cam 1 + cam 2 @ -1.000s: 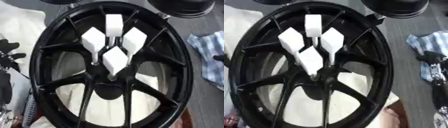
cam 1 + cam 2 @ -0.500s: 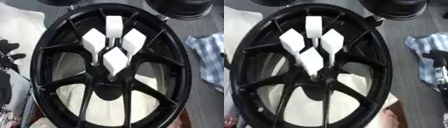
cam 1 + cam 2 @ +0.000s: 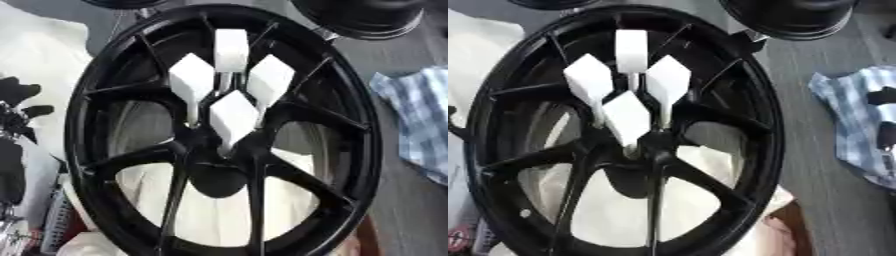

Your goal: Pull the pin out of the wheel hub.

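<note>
A large black wheel hub (image 3: 105, 95) with thin spokes fills both views. Several white pins with blocky diamond-shaped heads stand clustered above its dark centre bore (image 3: 217, 180); the nearest pin (image 3: 234, 120) has its stem running down toward the bore. The other pins (image 3: 191, 82) stand just behind it. My left hand (image 3: 24, 107) shows at the left edge, outside the rim, fingers relaxed and holding nothing. A small dark part of my right hand (image 3: 885, 136) shows at the right edge, over a checked cloth, well away from the pins.
White sheeting (image 3: 39, 55) lies under and left of the wheel. A blue checked cloth (image 3: 852, 125) lies on the grey surface to the right. Another dark wheel (image 3: 367, 17) sits at the back right.
My right hand has drawn back toward the right edge, so less of it shows. The wheel, the pins and my left hand have stayed put.
</note>
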Robot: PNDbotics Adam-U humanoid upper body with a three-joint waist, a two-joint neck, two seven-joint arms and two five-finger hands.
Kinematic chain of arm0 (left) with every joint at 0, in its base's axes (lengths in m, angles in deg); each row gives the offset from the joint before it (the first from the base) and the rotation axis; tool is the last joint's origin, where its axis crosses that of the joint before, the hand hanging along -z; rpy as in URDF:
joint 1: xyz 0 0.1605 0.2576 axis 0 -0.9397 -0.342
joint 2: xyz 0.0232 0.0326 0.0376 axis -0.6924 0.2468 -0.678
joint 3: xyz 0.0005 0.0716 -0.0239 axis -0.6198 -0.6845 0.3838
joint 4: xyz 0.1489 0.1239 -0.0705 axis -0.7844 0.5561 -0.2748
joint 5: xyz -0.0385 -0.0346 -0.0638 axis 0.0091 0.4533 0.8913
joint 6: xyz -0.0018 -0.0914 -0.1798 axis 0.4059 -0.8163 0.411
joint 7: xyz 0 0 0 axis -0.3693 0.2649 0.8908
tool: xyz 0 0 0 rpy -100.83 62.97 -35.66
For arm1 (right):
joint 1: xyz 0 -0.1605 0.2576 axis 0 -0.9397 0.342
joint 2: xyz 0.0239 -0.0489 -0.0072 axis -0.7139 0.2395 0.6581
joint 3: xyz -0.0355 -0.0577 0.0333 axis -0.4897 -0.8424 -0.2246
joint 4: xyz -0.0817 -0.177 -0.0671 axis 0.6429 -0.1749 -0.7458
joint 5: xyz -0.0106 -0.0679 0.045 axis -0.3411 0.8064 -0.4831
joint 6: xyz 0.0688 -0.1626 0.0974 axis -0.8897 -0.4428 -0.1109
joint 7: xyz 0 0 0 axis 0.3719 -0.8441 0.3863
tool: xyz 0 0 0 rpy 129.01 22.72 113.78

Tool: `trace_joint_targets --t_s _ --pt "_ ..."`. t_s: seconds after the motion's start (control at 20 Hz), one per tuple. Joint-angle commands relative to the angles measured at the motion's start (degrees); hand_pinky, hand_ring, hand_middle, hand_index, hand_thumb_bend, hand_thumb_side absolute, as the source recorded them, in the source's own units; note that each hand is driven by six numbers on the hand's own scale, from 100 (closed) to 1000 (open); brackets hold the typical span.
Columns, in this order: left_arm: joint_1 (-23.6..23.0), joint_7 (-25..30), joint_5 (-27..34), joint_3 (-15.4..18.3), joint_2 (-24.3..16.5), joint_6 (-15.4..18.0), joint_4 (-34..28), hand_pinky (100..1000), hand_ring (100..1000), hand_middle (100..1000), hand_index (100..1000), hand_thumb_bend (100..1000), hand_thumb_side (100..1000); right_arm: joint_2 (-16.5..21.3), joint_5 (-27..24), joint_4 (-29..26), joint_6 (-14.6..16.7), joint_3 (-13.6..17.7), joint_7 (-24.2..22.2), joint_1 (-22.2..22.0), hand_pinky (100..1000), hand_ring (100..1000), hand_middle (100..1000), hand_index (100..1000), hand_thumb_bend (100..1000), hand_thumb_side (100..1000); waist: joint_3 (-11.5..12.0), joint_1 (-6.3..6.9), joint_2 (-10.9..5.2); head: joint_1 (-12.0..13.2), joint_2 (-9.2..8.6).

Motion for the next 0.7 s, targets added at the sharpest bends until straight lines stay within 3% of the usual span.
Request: trace_joint_targets --t_s 0.05,0.4,0.7 --pt "0.0 0.1 -0.1 -0.2 -1.4 -0.2 -1.0 652 767 611 739 103 782 7.8 2.8 -1.2 1.2 0.9 -1.7 1.0 904 789 673 748 100 218 0.0 -0.08 -1.59 0.1 -0.90" --pt "-0.3 0.2 0.0 -0.3 -1.7 -0.4 -1.0 652 767 610 739 105 784 15.9 9.3 -1.2 5.1 0.0 -12.8 5.2 887 802 697 749 100 211 0.4 -0.72 -1.95 -0.4 -2.07" --pt "-0.2 0.4 0.2 -0.6 -1.9 -0.5 -1.0 652 767 610 739 107 786 19.2 8.7 -1.2 5.8 -2.5 -20.5 10.4 894 816 718 759 100 227 1.3 -1.29 -2.14 -1.7 -1.33"
